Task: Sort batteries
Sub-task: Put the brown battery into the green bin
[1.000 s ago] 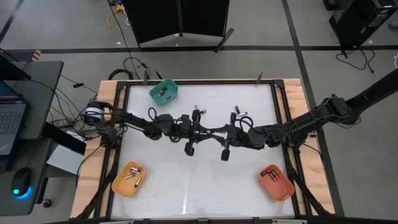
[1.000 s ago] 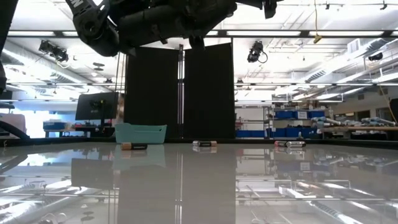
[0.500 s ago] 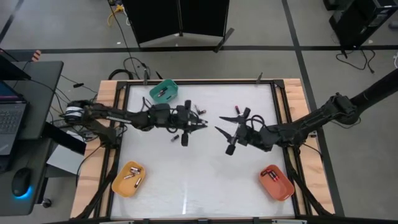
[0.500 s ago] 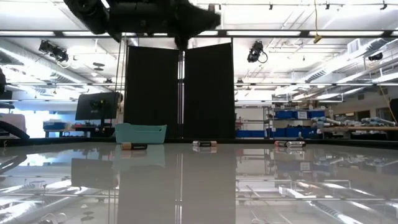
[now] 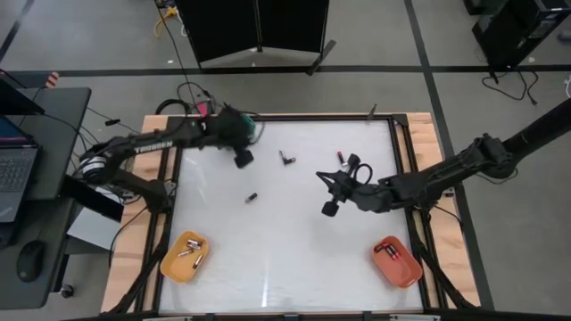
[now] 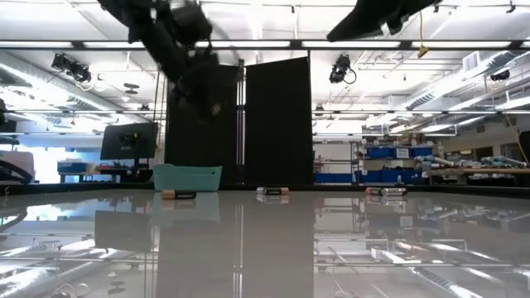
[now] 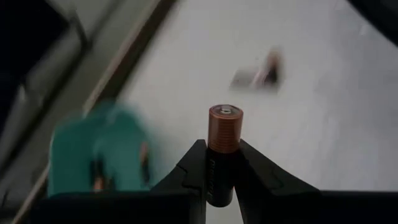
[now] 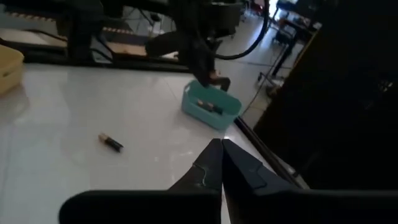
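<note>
In the left wrist view my left gripper (image 7: 219, 168) is shut on a battery (image 7: 224, 134) with a dark body and a copper end. In the high view this gripper (image 5: 243, 159) hangs beside the green bin (image 5: 252, 126) at the table's far left; the arm covers most of the bin. My right gripper (image 5: 328, 207) is shut and empty above the table's middle right (image 8: 221, 155). Loose batteries lie on the table (image 5: 252, 197), (image 5: 285, 158), (image 5: 340, 158). My left gripper pinches the battery between its two fingers on the dark part of the body (image 7: 217, 177). The copper end (image 7: 225, 121) sticks out past the fingertips. The battery lies along the fingers and is lifted clear of the table.
A yellow-orange bin (image 5: 185, 256) holding batteries sits at the near left corner, and a red-orange bin (image 5: 396, 260) with batteries at the near right. The green bin (image 8: 211, 106) also holds cells. Bare white table lies between the two near bins.
My left gripper has swung from the table's middle toward the far left edge, up to the green bin, carrying the battery. My right gripper has stayed near the middle right, drawing back slightly from where the two arms met.
</note>
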You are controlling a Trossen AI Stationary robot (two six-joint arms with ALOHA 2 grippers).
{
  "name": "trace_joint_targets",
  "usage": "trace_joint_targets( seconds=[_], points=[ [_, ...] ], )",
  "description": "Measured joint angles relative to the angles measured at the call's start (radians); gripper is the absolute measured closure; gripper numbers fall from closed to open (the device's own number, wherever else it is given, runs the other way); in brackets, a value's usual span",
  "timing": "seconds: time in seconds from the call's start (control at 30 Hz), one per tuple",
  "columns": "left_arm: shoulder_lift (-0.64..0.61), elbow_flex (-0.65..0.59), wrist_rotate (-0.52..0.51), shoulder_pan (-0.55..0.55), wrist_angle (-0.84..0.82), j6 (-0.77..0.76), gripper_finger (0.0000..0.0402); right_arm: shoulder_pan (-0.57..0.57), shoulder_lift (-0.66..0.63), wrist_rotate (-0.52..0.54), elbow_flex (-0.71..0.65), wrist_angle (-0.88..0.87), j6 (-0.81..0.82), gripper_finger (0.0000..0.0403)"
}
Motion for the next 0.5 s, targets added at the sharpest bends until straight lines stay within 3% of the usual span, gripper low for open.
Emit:
trace_joint_targets(
  seconds=[0.2, 0.5],
  points=[
    [0.108, 0.044, 0.022, 0.168, -0.149, 0.048, 0.0345, -0.014, 0.029, -0.058, 0.000, -0.009, 0.020, 0.0386],
    [0.325, 0.122, 0.023, 0.266, -0.207, 0.097, 0.0345, -0.031, 0.043, -0.063, 0.000, -0.017, 0.024, 0.0388]
  ],
)
